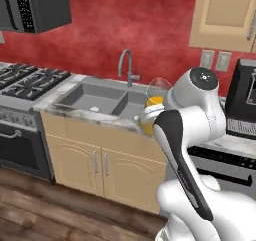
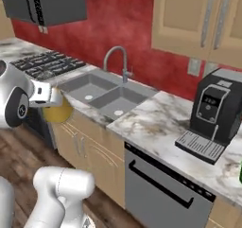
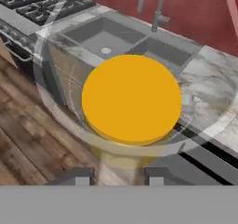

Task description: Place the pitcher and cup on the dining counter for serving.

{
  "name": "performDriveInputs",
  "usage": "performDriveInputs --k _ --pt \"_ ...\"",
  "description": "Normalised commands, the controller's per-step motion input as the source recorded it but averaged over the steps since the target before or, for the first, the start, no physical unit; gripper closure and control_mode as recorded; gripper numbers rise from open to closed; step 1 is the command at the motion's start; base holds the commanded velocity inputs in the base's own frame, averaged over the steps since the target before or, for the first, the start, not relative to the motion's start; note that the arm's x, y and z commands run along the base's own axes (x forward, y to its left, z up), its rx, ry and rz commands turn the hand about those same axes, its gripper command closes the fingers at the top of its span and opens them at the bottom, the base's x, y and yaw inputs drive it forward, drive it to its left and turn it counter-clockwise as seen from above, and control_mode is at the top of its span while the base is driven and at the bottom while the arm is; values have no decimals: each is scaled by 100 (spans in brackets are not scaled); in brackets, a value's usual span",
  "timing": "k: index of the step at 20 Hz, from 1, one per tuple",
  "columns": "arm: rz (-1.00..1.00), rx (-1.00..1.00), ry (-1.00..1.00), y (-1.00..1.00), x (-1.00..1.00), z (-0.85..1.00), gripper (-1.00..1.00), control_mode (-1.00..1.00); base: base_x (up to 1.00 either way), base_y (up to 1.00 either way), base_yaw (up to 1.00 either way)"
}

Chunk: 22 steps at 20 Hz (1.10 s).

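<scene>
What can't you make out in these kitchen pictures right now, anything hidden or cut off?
- Pitcher: in the left base view the arm covers its lower half.
- Gripper: in the hand view the fingertips sit under the pitcher's glass rim, so actual contact is unclear.
- Green object: cut off by the right edge of the right base view; too little to identify.
- Coffee machine: cropped by the left base view's right edge.

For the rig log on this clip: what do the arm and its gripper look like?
The arm is glossy white with rounded, bulbous links, a dark grey band running along one link and a dark round cap with small pale marks on a joint. The gripper has a white hand body and two small dark grey finger tips. No cables are visible.
</scene>
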Motion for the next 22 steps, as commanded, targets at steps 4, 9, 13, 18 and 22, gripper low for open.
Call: performDriveInputs --k 4,9,13,18,22 --pt "0 0 0 0 0 0 100 100 -49 0 84" --pt "0 0 0 0 0 0 100 100 -25 0 92" --pt "0 0 0 0 0 0 100 100 -2 0 92" --pt "0 0 0 0 0 0 100 100 6 0 85" --pt "0 0 0 0 0 0 100 100 40 9 75"
